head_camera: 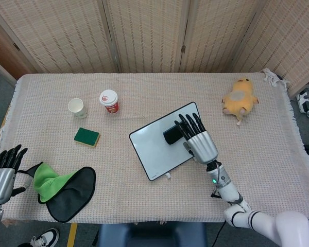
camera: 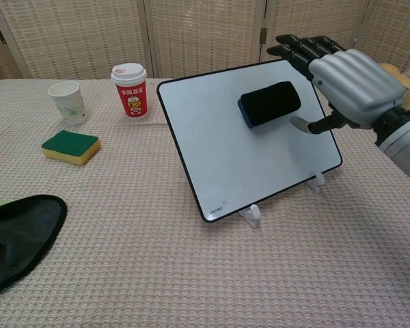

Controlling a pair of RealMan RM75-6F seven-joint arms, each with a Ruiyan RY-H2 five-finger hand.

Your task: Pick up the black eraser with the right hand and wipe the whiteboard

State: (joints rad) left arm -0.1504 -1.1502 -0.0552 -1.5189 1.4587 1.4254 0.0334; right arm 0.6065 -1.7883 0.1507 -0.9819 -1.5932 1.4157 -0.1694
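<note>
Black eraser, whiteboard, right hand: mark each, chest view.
black eraser (camera: pixel 270 103): chest view, middle of its dark face.
whiteboard (camera: pixel 222 154): chest view, bare white surface below the eraser.
right hand (camera: pixel 352 78): chest view, silver back of the hand.

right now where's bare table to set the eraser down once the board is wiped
Widest bare patch: the near strip in front of the whiteboard, between the black cloth and the right hand. Also bare: the back edge behind the red cup, and the cloth between board and plush toy. Crowded: the left, with white cup, green sponge and green rag.
</note>
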